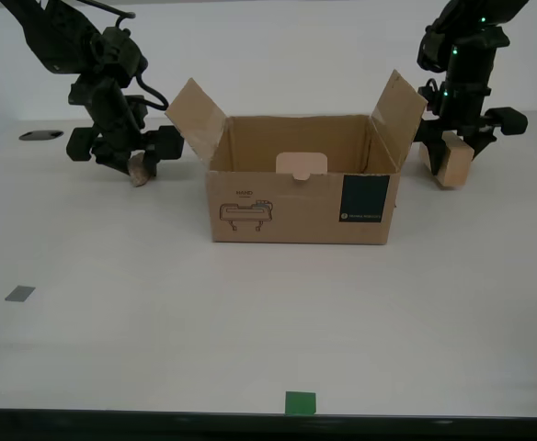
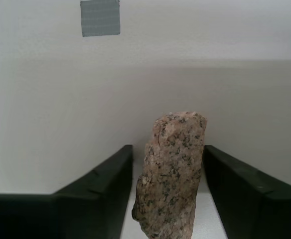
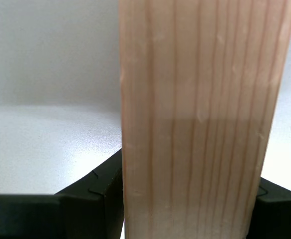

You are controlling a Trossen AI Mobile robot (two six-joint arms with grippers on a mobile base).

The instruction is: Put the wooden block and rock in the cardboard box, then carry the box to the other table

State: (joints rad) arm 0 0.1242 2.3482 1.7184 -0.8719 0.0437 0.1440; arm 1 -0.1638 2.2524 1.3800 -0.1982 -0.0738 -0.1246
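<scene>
A: What's the biggest thing out there?

B: The table (image 1: 112, 349), smooth and off-white, filling most of the exterior view. It carries a green tape square (image 1: 300, 402) at the near edge and a grey one (image 1: 19, 294) towards the exterior view's left.

A: And on it?

B: The cardboard box (image 1: 301, 207) sits in the middle, open, both side flaps angled up and outward. The dark teal label is on the front towards the exterior view's right, the line drawing towards its left.

A: Where are the arms?

B: One on each side of the box, both outside it. At the exterior view's right, the first gripper (image 1: 452, 152) is clamped on the wooden block (image 1: 453, 165); in the first wrist view the block (image 3: 200, 129) fills the gap between the dark fingers (image 3: 100, 194) and touches both. The block is just beside the box's flap on that side, low over the table; whether it touches the surface, I cannot tell.

A: The other side?

B: At the exterior view's left, the second gripper (image 1: 132, 163) has the rock (image 1: 140, 170) pinched between its fingers. In the second wrist view the rock (image 2: 173, 174) stands upright, speckled pinkish, with the fingers (image 2: 105, 191) close against it on each side. It is near the box's flap on that side, not inside the box.
</scene>
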